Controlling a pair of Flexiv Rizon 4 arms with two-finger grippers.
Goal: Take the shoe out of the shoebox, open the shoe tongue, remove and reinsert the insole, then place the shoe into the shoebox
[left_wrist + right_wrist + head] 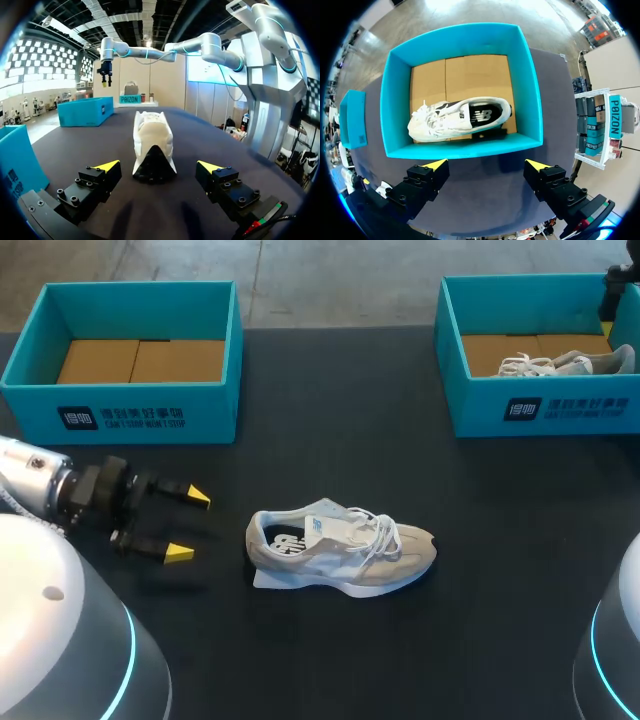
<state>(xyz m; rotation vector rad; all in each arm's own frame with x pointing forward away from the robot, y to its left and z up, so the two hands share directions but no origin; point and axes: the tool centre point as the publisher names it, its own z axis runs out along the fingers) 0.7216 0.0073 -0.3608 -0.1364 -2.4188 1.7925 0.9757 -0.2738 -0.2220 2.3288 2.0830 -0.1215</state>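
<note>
Table (pixel 330 420), right wrist shows boxed shoe (pixel 460 117) whole

The left arm (pixel 40 485) comes in low from the left side, its wrist roughly level and its left gripper (pixel 189 525) pointing across toward the middle. Its two fingers (pixel 180 553) stand wide apart, yellow tips forward, with nothing touching either one. The right arm (pixel 200 47) stretches out high and far forward, bent at the elbow, with its wrist turned straight down. The right gripper (pixel 486 165) hangs facing downward, its fingers likewise spread wide and holding nothing. In the head view only a dark part of it shows at the far right corner.
</note>
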